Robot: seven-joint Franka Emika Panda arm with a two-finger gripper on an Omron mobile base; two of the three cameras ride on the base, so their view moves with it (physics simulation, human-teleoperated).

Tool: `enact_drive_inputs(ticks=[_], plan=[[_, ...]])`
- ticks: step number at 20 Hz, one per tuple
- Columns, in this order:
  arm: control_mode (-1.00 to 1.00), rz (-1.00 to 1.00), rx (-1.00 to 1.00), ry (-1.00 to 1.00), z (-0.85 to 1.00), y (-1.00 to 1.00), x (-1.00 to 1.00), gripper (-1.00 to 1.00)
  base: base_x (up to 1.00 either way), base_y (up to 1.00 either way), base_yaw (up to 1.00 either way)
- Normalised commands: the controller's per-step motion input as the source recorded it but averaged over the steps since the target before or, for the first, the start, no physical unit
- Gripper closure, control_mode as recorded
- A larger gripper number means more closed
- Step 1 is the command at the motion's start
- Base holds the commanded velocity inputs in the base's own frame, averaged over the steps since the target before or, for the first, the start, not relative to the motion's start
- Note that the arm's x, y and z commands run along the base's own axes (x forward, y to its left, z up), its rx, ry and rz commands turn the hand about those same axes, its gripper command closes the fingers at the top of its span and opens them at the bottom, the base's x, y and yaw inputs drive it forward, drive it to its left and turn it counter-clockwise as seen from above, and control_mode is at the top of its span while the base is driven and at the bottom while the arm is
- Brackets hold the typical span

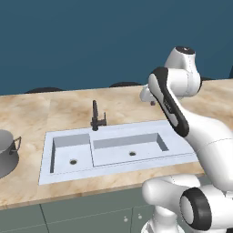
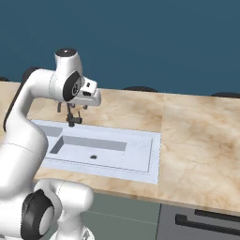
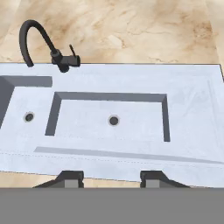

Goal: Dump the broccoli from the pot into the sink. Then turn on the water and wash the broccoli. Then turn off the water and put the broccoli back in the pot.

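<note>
Here's the arm (image 1: 182, 113) reared up high above the counter (image 2: 197, 136), the gripper (image 3: 111, 178) hanging over the sink (image 1: 68, 175) with its dark fingertips (image 3: 70, 178) set wide apart and nothing between them, so the hand is open and carrying nothing. Looking down from the hand, the wide basin (image 3: 111, 118) sits right below, drain in the middle, the narrow basin (image 3: 24, 111) off to its left, both pale and bare. The black faucet (image 3: 41, 43) stands on the back rim, its spout curving over toward the narrow basin. Far off at the left edge of the left base view is the pot (image 1: 7, 152), upright on the counter, well apart from the sink, a dark loop handle facing the sink. The broccoli? I cannot tell where it is; the pot's inside is hidden from here.
</note>
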Motion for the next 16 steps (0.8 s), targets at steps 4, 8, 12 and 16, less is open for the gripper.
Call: enact_drive_inputs(ticks=[4, 8, 12, 16], plan=[[-1.00, 0.00, 0.00, -0.01, 0.00, 0.01, -0.10, -1.00, 0.00, 0.00, 0.00], [-1.00, 0.00, 0.00, 0.00, 0.00, 0.20, -0.25, -1.00, 0.00, 0.00, 0.00], [-1.00, 0.00, 0.00, 0.00, 0.00, 0.48, -0.21, -1.00, 0.00, 0.00, 0.00], [-1.00, 0.00, 0.00, 0.00, 0.00, 0.64, -0.17, -1.00, 0.00, 0.00, 0.00]])
